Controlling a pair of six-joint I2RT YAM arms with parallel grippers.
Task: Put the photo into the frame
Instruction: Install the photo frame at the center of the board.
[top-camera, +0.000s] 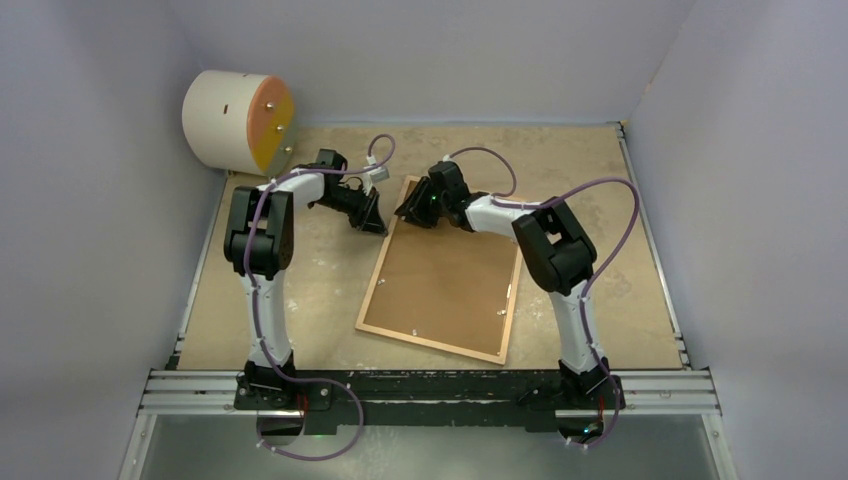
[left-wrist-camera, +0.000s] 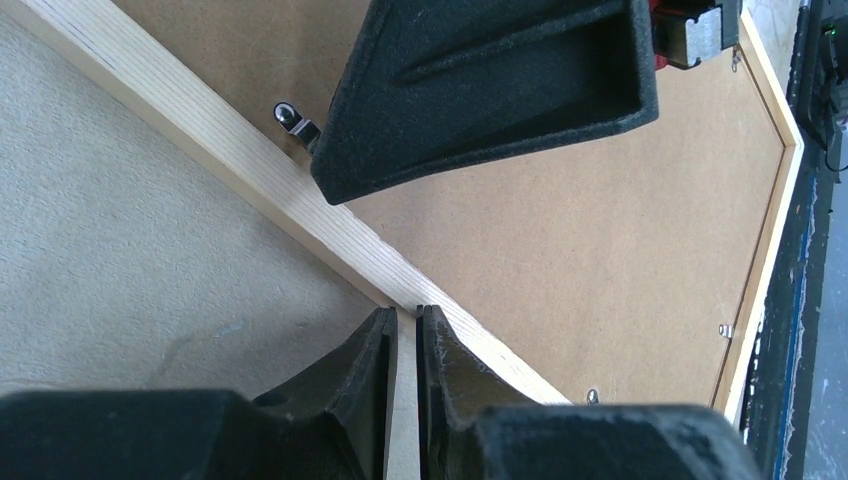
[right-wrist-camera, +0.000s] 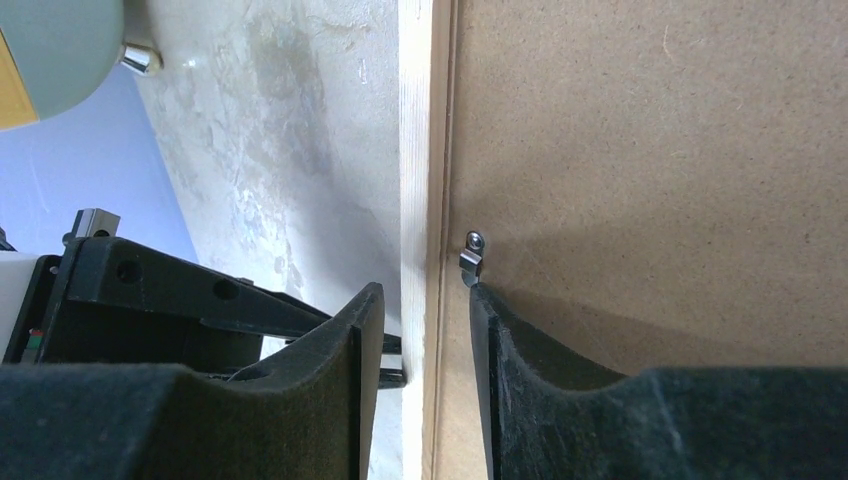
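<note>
The frame (top-camera: 377, 270) lies face down on the table, a thin light-wood rectangle filled by the brown backing sheet (top-camera: 450, 270). The photo is not in view. My left gripper (top-camera: 374, 222) is at the frame's left rail near the far left corner. In the left wrist view its jaws (left-wrist-camera: 403, 312) are nearly shut at the outer side of the light wood rail (left-wrist-camera: 200, 120). My right gripper (top-camera: 410, 212) is at the same corner. Its fingers (right-wrist-camera: 425, 290) stand apart astride the rail (right-wrist-camera: 418, 120), one fingertip (right-wrist-camera: 480, 295) touching a small metal clip (right-wrist-camera: 471, 255) on the backing (right-wrist-camera: 650, 150).
A cream cylinder with an orange face (top-camera: 235, 120) lies at the far left by the wall. My two grippers sit a few centimetres apart; the right finger (left-wrist-camera: 490, 90) hangs over the backing in the left wrist view. More metal clips (left-wrist-camera: 725, 330) line the frame's inner edge.
</note>
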